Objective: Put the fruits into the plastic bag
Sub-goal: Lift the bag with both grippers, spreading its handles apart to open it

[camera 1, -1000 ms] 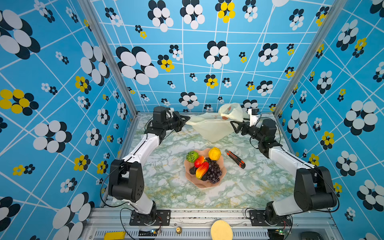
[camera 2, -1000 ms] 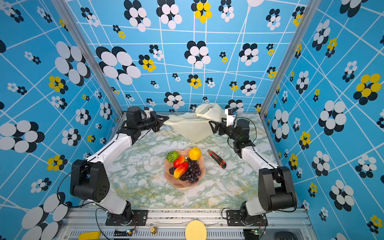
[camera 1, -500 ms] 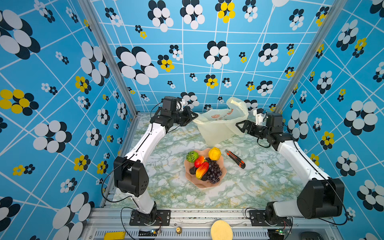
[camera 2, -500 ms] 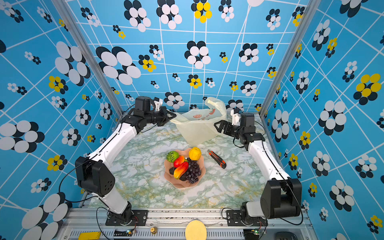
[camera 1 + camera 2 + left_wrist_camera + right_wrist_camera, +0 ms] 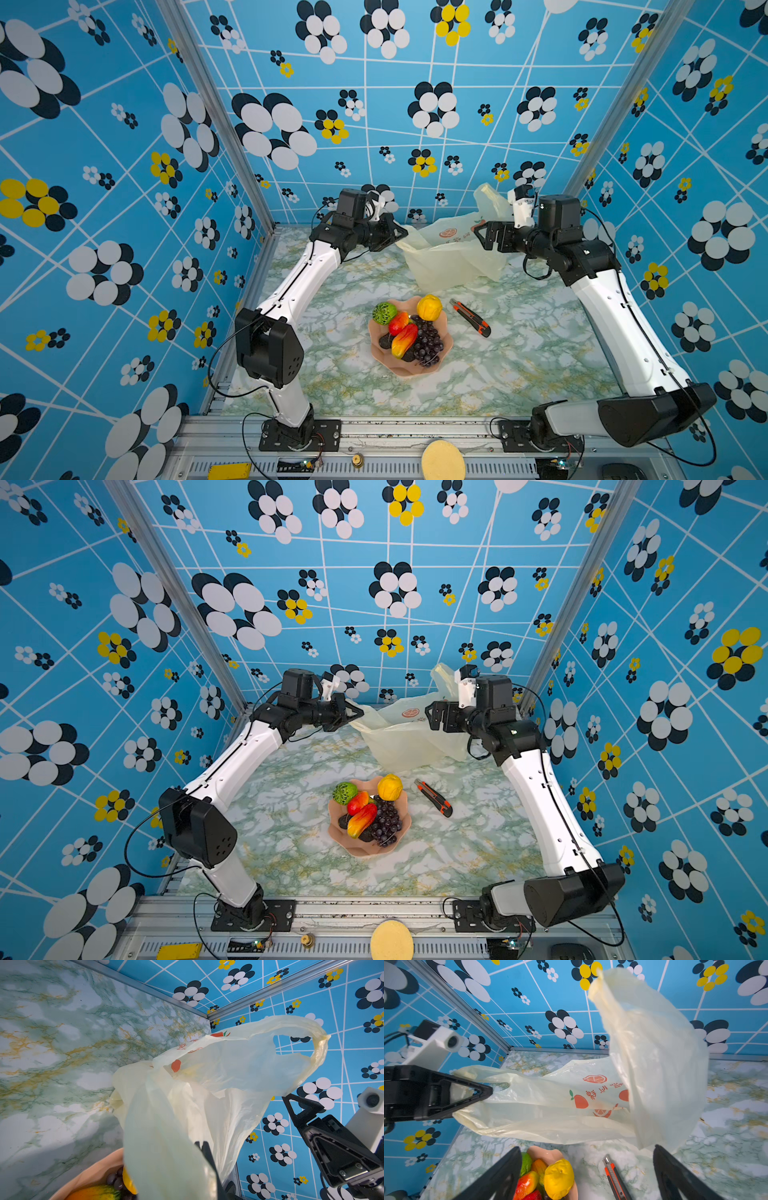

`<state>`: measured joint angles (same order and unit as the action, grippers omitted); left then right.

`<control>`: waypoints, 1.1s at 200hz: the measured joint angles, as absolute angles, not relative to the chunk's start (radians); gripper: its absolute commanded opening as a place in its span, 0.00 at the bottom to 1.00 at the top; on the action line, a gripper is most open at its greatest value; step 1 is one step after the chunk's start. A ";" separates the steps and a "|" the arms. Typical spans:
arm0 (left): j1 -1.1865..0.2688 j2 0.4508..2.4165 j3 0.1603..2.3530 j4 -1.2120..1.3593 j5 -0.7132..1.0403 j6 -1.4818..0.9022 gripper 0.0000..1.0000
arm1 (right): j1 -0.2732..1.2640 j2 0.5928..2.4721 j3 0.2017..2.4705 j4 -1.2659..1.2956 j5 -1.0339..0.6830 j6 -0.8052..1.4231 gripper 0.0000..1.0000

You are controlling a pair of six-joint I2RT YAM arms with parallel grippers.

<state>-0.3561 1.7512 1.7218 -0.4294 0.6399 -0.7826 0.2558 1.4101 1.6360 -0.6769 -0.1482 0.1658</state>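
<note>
L gripper (image 5: 400, 237) clamped on plastic bag (image 5: 449, 259) handle. The bag sagged lower, less open, 1 s ago and is now raised at table (image 5: 519, 353) rear (base touching). R gripper (image 5: 481, 240) jaws wide apart, beside bag. The fruits (image 5: 409, 330) are unchanged in dish (image 5: 415, 370).

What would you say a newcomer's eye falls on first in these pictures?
Probably the pale plastic bag at the back of the marble table, held up by one handle pinched in the left tool, while the right tool stands open beside it. Next come the bright fruits heaped in the pink dish at the centre, with a red-and-black utility knife lying beside it.
</note>
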 measured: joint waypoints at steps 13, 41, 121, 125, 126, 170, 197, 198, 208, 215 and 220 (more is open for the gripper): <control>-0.356 1.751 1.722 -0.439 0.641 -0.776 0.00 | 0.286 1.444 1.678 -0.716 -0.077 0.133 0.99; -0.356 1.751 1.722 -0.449 0.643 -0.762 0.00 | 0.317 1.495 1.761 -0.797 0.083 0.104 0.99; -0.356 1.766 1.781 -0.492 0.644 -0.716 0.00 | 0.317 1.528 1.839 -0.864 0.264 0.076 0.99; -0.357 1.767 1.784 -0.493 0.645 -0.713 0.00 | 0.317 1.534 1.845 -0.866 0.261 0.072 0.99; -0.357 1.768 1.784 -0.493 0.645 -0.713 0.00 | 0.317 1.535 1.847 -0.866 0.260 0.072 0.99; -0.363 1.776 1.788 -0.504 0.651 -0.701 0.00 | 0.317 1.678 2.009 -0.875 0.245 0.047 0.96; -0.362 1.776 1.788 -0.511 0.651 -0.688 0.00 | 0.317 1.755 2.103 -0.901 0.223 0.031 0.62; -0.362 1.776 1.788 -0.511 0.651 -0.687 0.00 | 0.317 1.759 2.108 -0.904 0.223 0.027 0.60; -0.362 1.776 1.788 -0.514 0.651 -0.687 0.00 | 0.317 1.784 2.143 -0.916 0.215 0.038 0.41; -0.361 1.776 1.788 -0.516 0.651 -0.687 0.00 | 0.317 1.793 2.157 -0.921 0.205 0.038 0.28; -0.361 1.776 1.788 -0.518 0.651 -0.687 0.00 | 0.317 1.798 2.165 -0.926 0.199 0.038 0.20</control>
<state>-0.3607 1.7756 1.7882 -0.5182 0.6506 -0.6868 0.3168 1.7981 2.1654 -0.9257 0.1989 0.0380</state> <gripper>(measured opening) 0.045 0.395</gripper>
